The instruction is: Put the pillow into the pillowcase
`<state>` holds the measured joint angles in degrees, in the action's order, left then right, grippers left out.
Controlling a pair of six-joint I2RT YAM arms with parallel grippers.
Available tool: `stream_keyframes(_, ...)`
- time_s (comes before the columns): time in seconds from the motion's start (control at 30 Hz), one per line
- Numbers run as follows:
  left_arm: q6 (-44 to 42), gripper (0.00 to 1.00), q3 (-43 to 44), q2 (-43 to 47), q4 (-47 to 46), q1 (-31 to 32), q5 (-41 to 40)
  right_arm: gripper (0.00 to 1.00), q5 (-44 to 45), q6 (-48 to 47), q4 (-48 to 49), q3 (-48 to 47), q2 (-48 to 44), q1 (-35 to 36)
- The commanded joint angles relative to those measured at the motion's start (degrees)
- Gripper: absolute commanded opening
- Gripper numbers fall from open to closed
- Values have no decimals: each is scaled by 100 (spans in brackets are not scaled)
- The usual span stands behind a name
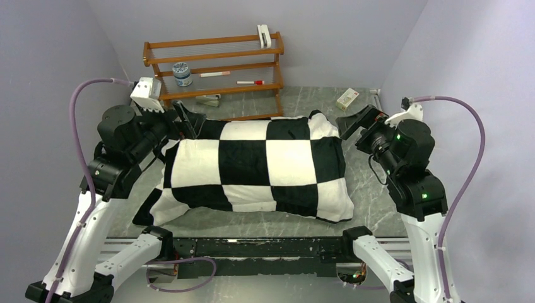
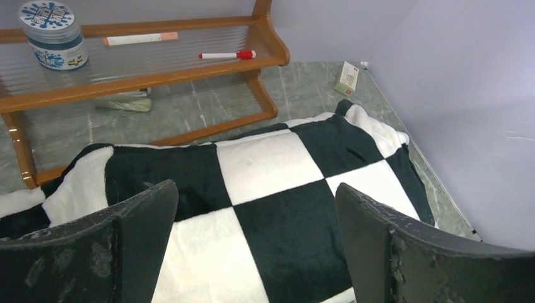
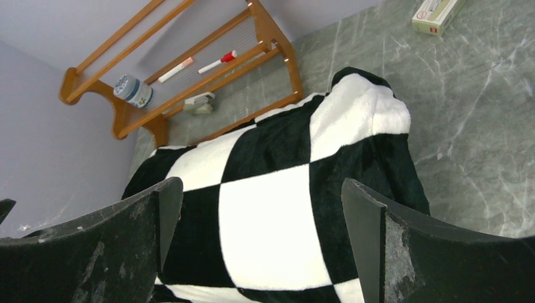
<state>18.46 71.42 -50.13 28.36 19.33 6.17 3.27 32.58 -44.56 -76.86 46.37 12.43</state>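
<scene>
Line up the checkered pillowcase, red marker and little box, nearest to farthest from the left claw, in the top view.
1. Checkered pillowcase, right beneath the left claw.
2. Red marker, on the shelf behind.
3. Little box, far right corner.

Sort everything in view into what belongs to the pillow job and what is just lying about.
Belongs to the job:
- pillowcase, checkered and plump; no bare pillow shows

Just lying about:
- wooden rack
- printed tub
- red-capped marker
- pink-tipped pen
- small box
- white object on the top rail
</scene>
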Motion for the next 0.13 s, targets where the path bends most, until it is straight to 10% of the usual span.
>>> stream_keyframes(0.0,52,98,-90,67,-172,27,1,100,87,10,-54,-66,-59,-22)
stream_keyframes(0.1,73,98,-176,101,-216,24,7,100,116,-11,-70,-70,-32,-24)
